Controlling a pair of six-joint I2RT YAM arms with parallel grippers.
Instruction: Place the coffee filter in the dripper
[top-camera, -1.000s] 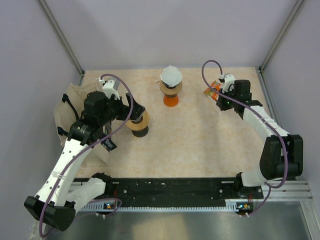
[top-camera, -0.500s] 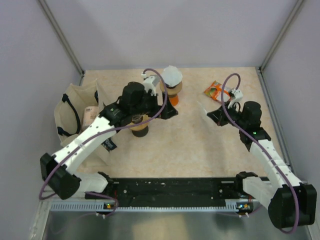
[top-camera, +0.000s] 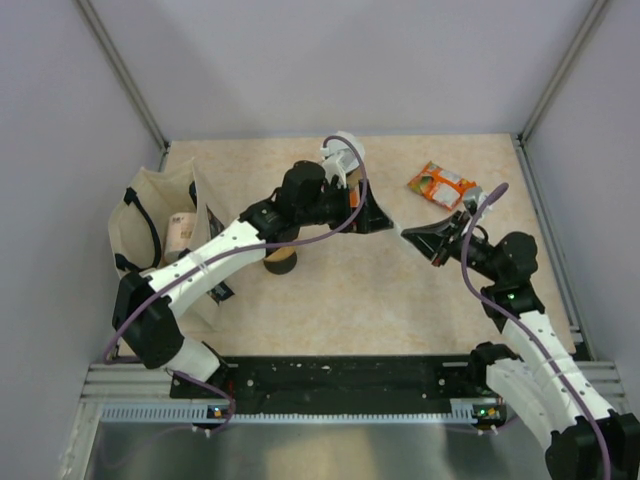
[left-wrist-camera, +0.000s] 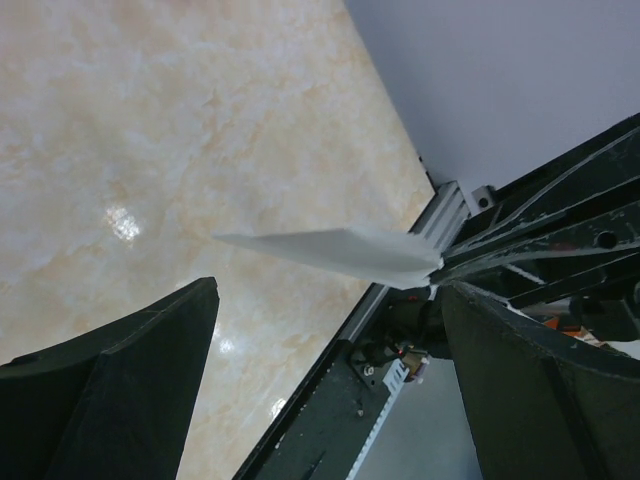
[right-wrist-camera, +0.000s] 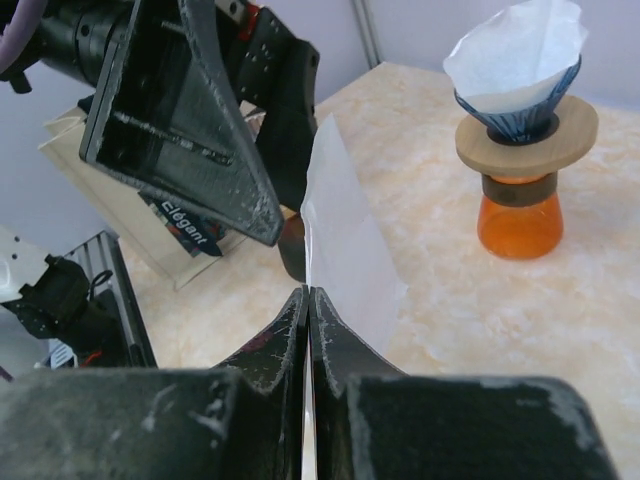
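One change: left gripper (top-camera: 378, 216), spread, now closer to coffee filter (right-wrist-camera: 345, 235) pinched in right gripper (right-wrist-camera: 308, 296).

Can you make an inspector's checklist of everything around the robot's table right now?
Surface: beige marbled table, no spills seen.
Job's things: white paper filter pinched in the right hand; blue dripper on an orange stand holds another filter; second wooden-ringed stand partly under the left arm.
Clutter: orange packet at the back right; cloth bag at the left edge, items inside.
Hands: right hand shut on the filter; left hand open, its fingers either side of the filter, not touching it.
Cables: purple cables loop along both arms; no snag seen.
Surroundings: grey walls and metal posts; nothing else seen.
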